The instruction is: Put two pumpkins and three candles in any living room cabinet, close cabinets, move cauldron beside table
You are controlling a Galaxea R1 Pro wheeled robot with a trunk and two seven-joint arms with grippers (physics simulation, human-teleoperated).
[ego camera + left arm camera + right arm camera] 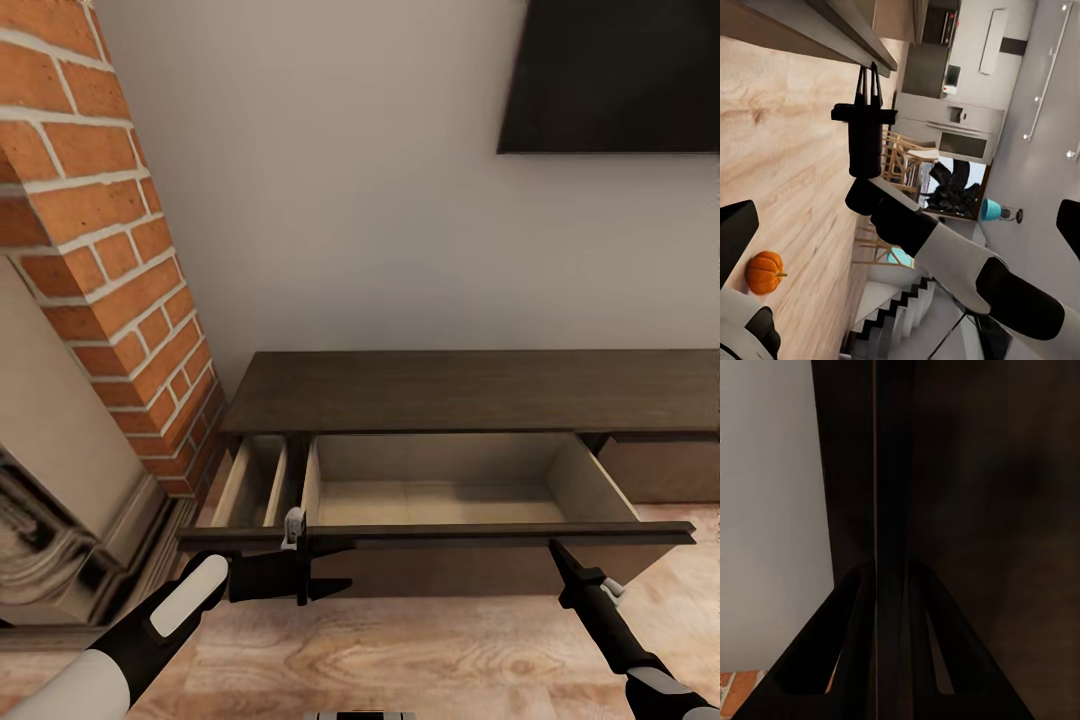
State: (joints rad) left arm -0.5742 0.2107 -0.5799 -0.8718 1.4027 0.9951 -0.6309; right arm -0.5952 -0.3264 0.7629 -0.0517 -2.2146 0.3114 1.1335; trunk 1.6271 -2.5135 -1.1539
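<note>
The cabinet [480, 390] is a long, low, dark brown unit against the wall. Its left drawer [450, 500] is pulled out, and its pale inside holds nothing. My right gripper [555, 548] is shut, with its tips against the underside of the drawer's dark front edge. It also shows from the side in the left wrist view, as the right gripper [870, 79]. My left gripper [325, 572] is open and points right, just in front of the drawer's left end. One orange pumpkin [765, 271] sits on the wooden floor.
A brick fireplace [100, 250] stands close on the left of the cabinet. A dark TV [620, 70] hangs on the wall above it. The cabinet's right drawer [670, 470] is shut. Wooden chairs [900, 161] and a kitchen show far off behind my right arm.
</note>
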